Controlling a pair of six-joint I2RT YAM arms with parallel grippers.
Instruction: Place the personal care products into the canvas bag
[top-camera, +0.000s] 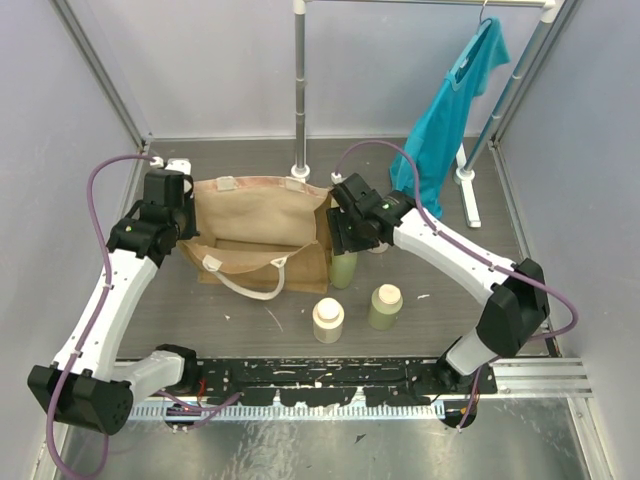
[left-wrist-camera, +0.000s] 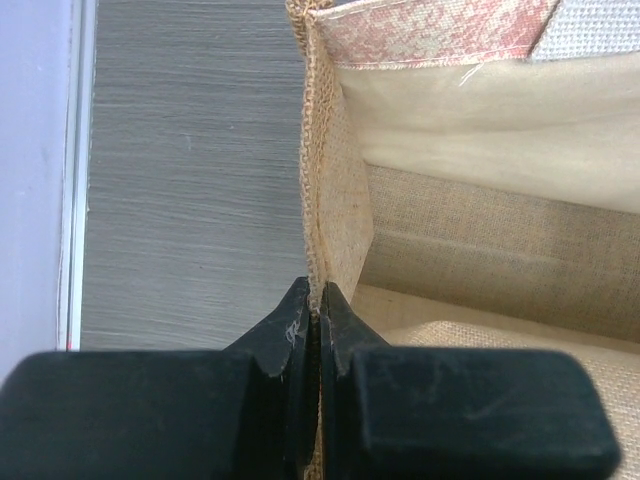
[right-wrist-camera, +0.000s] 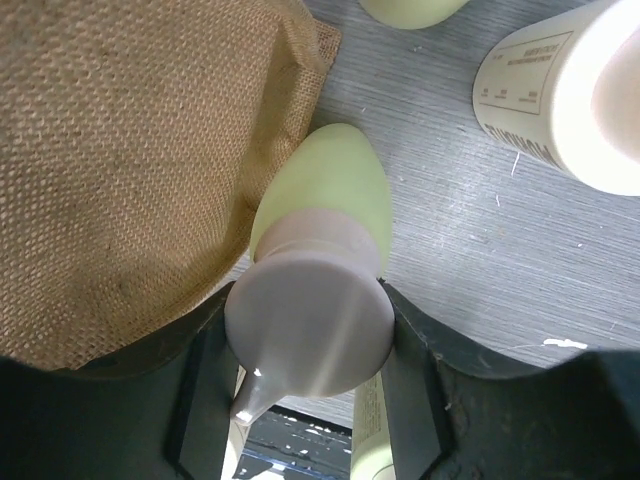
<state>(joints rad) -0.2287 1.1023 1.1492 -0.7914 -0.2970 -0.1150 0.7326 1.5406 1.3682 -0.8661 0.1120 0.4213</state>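
- The left gripper (left-wrist-camera: 315, 312) is clenched on the side edge of the canvas bag (left-wrist-camera: 470, 190), its jaws pinching the burlap rim so the mouth stands open.
- The right gripper (right-wrist-camera: 310, 340) grasps the pump bottle (right-wrist-camera: 325, 200). This pale green bottle stands upright just beside the bag's right wall, with a finger on either side under the pump top.
- The step in hand, as I judge it, is picking up this bottle while the bag is braced (a two-arm job).
- The next move calls for a straight lift clear of the rim, then a carry over the opening before letting go.
- A cream bottle (top-camera: 328, 320) and a green bottle (top-camera: 385, 306) stand near each other on the table (top-camera: 200, 320), apart from the bag.
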